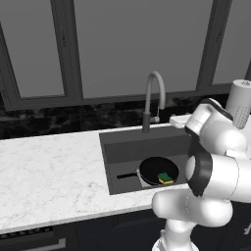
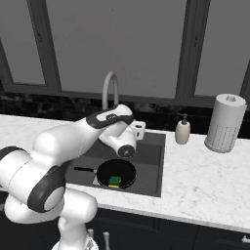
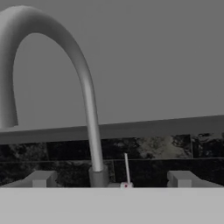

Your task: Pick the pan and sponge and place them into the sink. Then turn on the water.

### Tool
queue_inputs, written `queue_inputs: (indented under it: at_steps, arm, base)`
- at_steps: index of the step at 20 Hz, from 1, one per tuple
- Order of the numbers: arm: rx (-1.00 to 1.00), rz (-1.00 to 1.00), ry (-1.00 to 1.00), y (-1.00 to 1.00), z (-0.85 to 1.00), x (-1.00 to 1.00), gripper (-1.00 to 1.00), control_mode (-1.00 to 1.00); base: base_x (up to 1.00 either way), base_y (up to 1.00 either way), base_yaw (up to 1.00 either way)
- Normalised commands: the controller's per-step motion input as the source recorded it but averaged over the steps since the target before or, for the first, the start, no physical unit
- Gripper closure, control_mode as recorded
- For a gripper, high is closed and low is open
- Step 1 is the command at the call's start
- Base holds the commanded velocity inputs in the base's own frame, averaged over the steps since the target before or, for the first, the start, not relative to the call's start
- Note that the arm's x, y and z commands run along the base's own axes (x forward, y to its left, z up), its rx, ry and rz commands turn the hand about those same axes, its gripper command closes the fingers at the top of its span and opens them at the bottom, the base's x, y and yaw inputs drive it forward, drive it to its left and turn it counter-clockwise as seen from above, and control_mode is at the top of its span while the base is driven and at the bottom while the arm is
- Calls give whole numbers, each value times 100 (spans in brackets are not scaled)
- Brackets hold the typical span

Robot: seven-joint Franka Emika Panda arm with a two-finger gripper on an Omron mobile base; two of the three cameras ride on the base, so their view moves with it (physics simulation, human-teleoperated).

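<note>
Black pan [image 1: 158, 169] holding a yellow sponge [image 1: 165, 178] topped in green, inside a dark grey sink [image 1: 128, 149]; white, grey-veined marble counter [image 1: 49, 166] on both sides, grey faucet [image 1: 153, 98] behind, black speckled backsplash [image 1: 59, 121], cream soap bottle [image 2: 183, 131], white paper towel roll [image 2: 225, 123] far right.

The gripper [image 3: 111, 183] points at the base of the faucet [image 3: 89, 113], its fingers [image 3: 41, 178] spread with open room between them; the faucet's thin lever [image 3: 126, 168] stands upright in that gap. The faucet arch blocks the way at 10 o'clock in the hand view. In the sink [image 2: 151, 163], the pan [image 2: 116, 173] and sponge [image 2: 114, 181] fill the front left floor; the floor toward 2 o'clock is free. A soap bottle [image 2: 183, 132] and paper towel roll [image 2: 225, 123] stand at the sink's right.
</note>
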Motion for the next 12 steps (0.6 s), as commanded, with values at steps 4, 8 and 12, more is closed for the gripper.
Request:
queue_inputs:
  at_steps: [4, 8, 12]
  arm:
    - [0, 0, -5, 0, -22, 13, -100, -100]
    - [0, 0, -6, 3, -19, 22, -100, -100]
    - [0, 0, -7, 0, -26, 14, -100, -100]
  base:
    - [0, 0, 0]
    - [0, 0, 0]
    - [0, 0, 0]
